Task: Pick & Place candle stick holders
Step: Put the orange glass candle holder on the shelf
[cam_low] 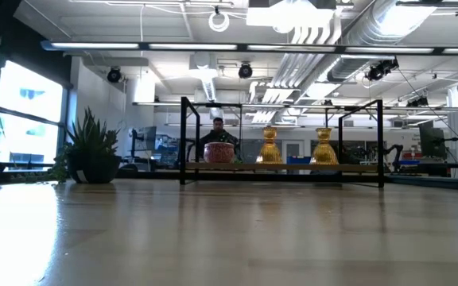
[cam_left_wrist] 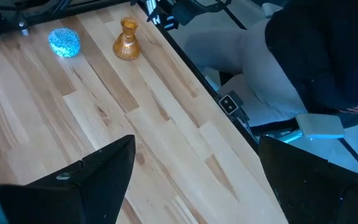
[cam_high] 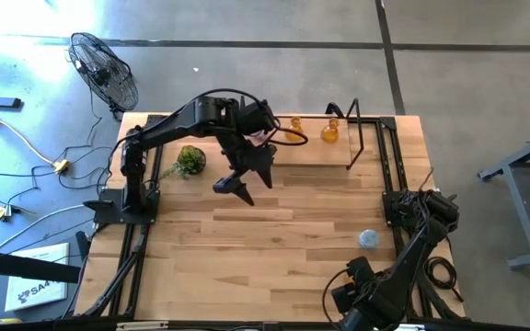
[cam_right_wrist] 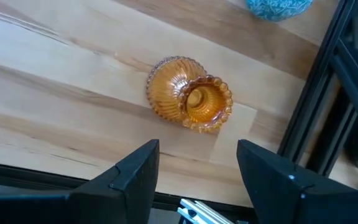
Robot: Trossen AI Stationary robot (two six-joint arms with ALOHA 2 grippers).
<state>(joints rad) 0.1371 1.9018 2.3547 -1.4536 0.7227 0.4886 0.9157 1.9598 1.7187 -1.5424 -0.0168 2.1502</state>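
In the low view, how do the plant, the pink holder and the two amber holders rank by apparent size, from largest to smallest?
1. Plant, clearly largest, though it may stand nearer to the camera.
2. Two amber holders: they look alike, so no ranking between them.
3. Pink holder, squat and shortest.

left pincer open, right pincer open

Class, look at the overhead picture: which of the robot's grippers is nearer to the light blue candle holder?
Right. The right gripper sits just below the light blue holder; the left gripper hangs far across the table.
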